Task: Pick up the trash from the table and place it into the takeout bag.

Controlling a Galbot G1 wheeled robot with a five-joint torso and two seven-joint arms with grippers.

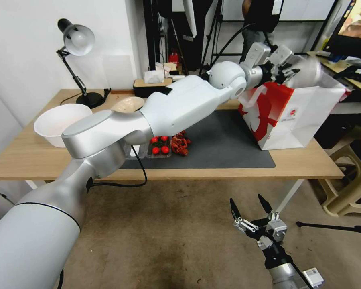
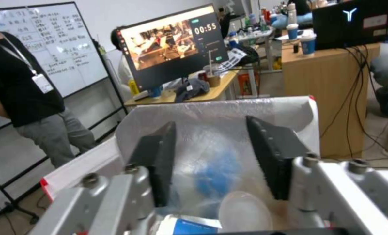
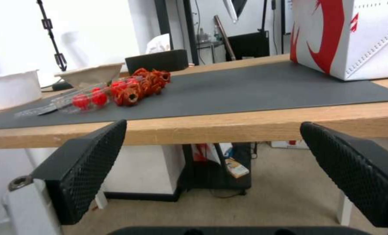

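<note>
Over the takeout bag at the tabletop's right end, the left tool gapes empty; cups lie inside, bowl remains.

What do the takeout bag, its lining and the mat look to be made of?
The takeout bag: stiff matte paper by the look, with crisp folds and a printed red side. Its lining, under the open left gripper, looks like crinkled silvery foil, possibly insulation. The mat: dark grey, flat and matte, perhaps rubber or felt; I can't tell which.
</note>
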